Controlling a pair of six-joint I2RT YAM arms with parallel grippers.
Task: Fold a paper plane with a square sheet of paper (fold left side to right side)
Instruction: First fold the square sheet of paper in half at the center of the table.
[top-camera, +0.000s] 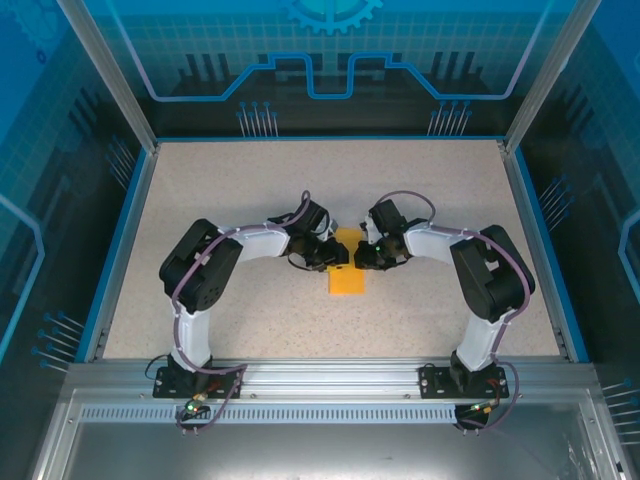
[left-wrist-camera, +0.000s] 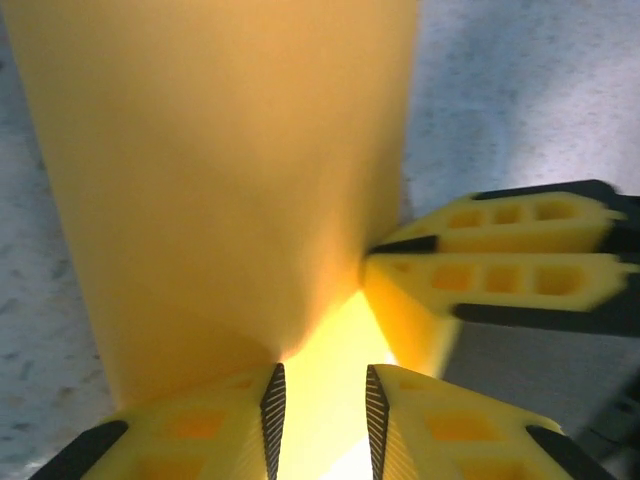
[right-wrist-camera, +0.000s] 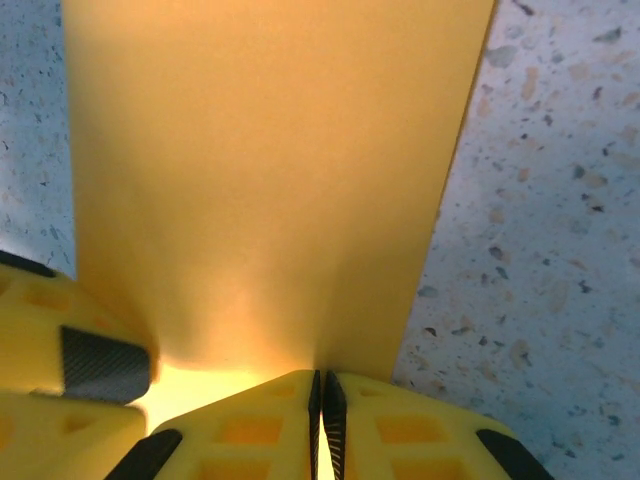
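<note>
I see my right gripper (right-wrist-camera: 321, 385) pinched shut on the sheet (right-wrist-camera: 260, 150). My left gripper (left-wrist-camera: 320, 390), just beside it, has its jaws apart around the sheet's edge above the bench (top-camera: 250, 180).

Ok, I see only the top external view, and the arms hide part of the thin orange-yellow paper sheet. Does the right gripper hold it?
Observer: Yes, in the right wrist view the right gripper has its jaws shut on the edge of the thin orange-yellow paper sheet.
Operator: And the other one?
Observer: The left gripper has its jaws apart, with the paper passing between them.
Operator: Is the paper flat?
Observer: No, near the grippers it bends up from the speckled table.
</note>
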